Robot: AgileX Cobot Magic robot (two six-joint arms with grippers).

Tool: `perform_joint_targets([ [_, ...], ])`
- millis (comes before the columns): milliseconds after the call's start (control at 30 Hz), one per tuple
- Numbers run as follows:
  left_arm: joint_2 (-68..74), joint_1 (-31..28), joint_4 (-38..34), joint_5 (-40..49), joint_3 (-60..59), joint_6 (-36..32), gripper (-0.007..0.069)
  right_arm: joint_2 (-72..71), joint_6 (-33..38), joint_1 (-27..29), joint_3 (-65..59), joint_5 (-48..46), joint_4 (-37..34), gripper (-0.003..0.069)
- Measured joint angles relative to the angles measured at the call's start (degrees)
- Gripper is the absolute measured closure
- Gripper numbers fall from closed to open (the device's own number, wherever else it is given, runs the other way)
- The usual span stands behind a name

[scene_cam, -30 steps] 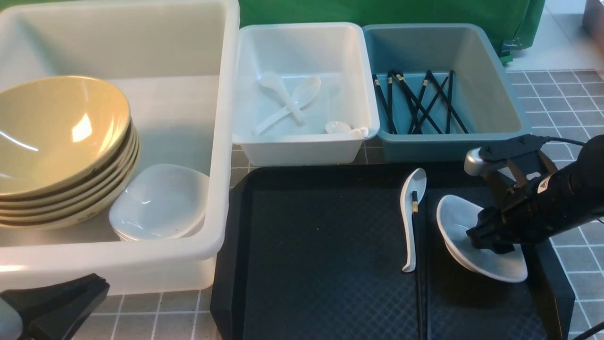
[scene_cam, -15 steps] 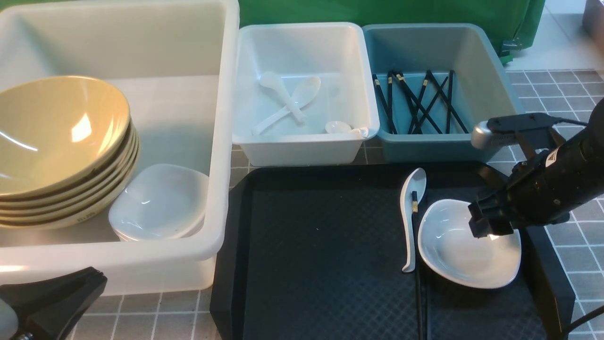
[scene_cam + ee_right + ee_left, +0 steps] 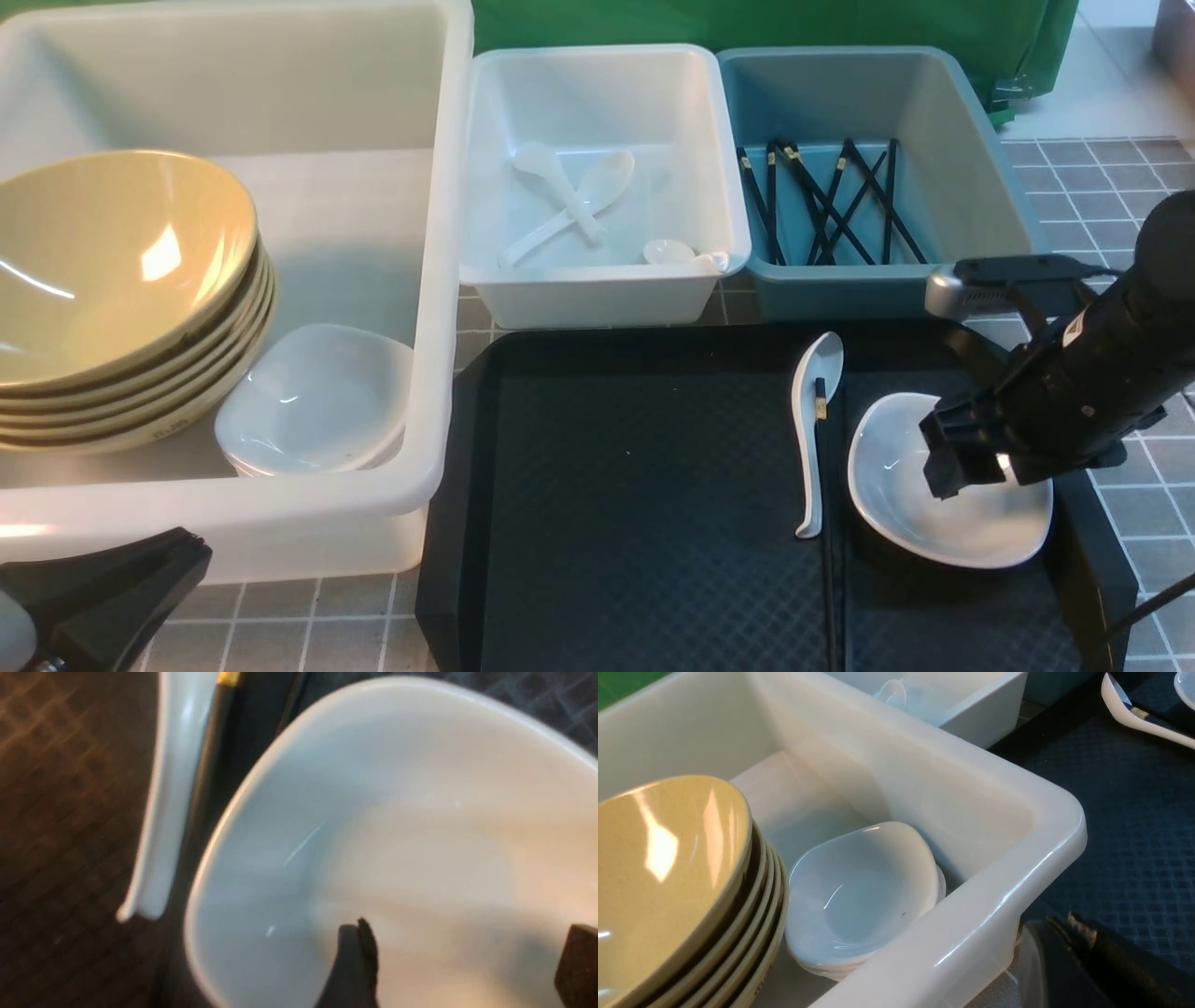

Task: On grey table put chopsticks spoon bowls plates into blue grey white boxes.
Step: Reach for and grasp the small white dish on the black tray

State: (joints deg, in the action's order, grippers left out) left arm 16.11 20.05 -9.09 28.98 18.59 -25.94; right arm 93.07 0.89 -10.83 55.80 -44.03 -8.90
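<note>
The right claw (image 3: 966, 467), jaws apart, hangs over the plate (image 3: 952, 532), which lies on the tray (image 3: 635, 485) beside the spoon (image 3: 808, 439). If it grips the glossy rim too shallow, the plate may slip and tip.

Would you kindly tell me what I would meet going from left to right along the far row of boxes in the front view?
Large translucent tub, holding yellowish bowls then white plates → white bin with spoons → blue-grey bin with chopsticks.
</note>
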Motion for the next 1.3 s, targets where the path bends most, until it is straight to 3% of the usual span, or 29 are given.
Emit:
perform_joint_targets([
  [333,-0.3,0.0,0.0,-0.1,0.0,0.0,0.0633,-4.0,-2.1,0.0,-5.2,-5.4,2.8,0.0097],
  [733,-0.5,0.0,0.0,-0.8,0.0,0.9,0.0633,-2.4,-8.7,0.0,-9.4,13.4,-1.3,0.0097],
  [933,-0.5,0.0,0.0,-0.8,0.0,0.9,0.0633,-2.2,-10.0,0.0,-9.4,16.1,-3.2,0.0097],
  [1300,-0.5,0.0,0.0,-0.8,0.0,0.9,0.0633,-2.2,-19.9,0.0,-9.4,23.3,-3.3,0.0097],
])
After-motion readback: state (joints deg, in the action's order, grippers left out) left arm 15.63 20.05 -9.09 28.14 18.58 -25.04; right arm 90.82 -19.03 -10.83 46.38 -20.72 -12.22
